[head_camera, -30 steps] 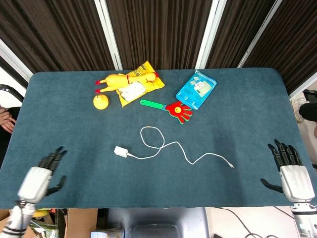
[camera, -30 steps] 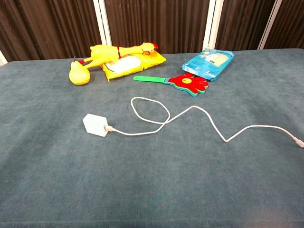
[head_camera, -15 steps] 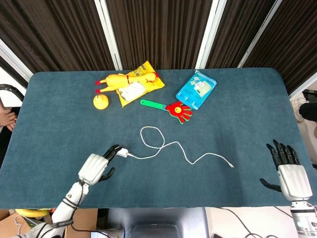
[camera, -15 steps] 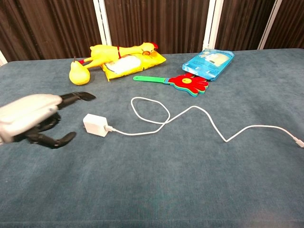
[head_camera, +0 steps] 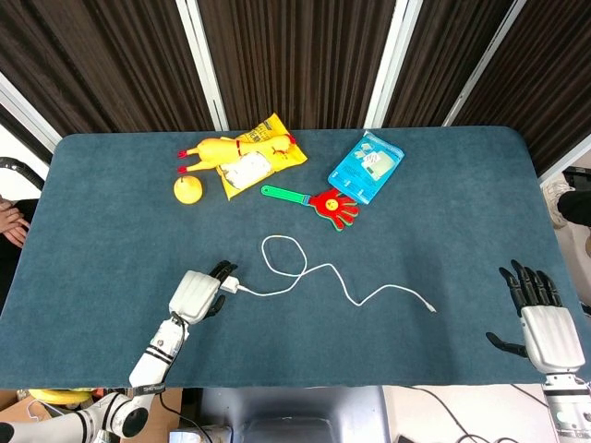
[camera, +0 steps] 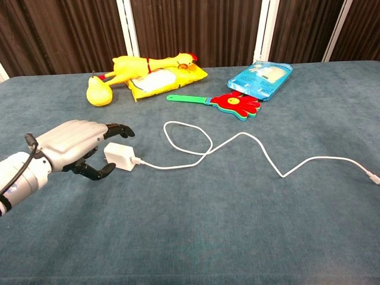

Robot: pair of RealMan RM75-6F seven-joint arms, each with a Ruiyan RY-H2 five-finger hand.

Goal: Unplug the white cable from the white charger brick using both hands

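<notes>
The left hand (camera: 80, 145), fingers apart and holding nothing, reaches around the charger (camera: 119, 157) mid-table, its cable (camera: 237, 141) still plugged in, toys (camera: 145, 66) lying behind, right hand (head_camera: 545, 323) spread wide at the table edge.

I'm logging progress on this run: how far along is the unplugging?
Early. Nothing is done: the white cable is plugged into the white charger brick, which lies on the table. In hand: the left hand reaches around the brick, fingers on either side, grip not clearly closed. Left: the right hand, open at the table's right edge, must take the cable and pull.
</notes>
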